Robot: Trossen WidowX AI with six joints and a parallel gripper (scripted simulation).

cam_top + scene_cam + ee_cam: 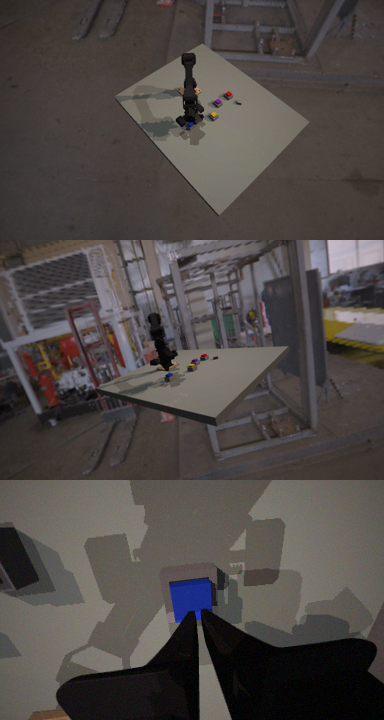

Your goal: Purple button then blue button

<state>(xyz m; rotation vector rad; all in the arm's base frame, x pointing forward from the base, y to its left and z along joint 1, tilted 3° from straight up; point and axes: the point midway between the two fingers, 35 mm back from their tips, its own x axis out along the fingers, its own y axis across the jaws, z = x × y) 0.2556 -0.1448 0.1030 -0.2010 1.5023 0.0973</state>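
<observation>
The blue button [190, 124] [169, 375] [191, 600] stands raised on its grey base. My gripper [197, 616] [167, 370] is shut and empty. Its tips hang above the blue button with a gap in the exterior view, and they overlap the button's near edge in the wrist view. In the top view the arm partly covers the blue button. The purple button [218, 101] [194, 360] stands raised on its grey base, away from the gripper.
The yellow button [213, 114] [192, 365] stands between the blue and purple ones. The red button [228, 93] [203, 355] is beyond purple, with a small dark block [239, 102] [215, 357] beside it. The arm's wooden base plate [199, 91] [175, 364] sits behind the blue button.
</observation>
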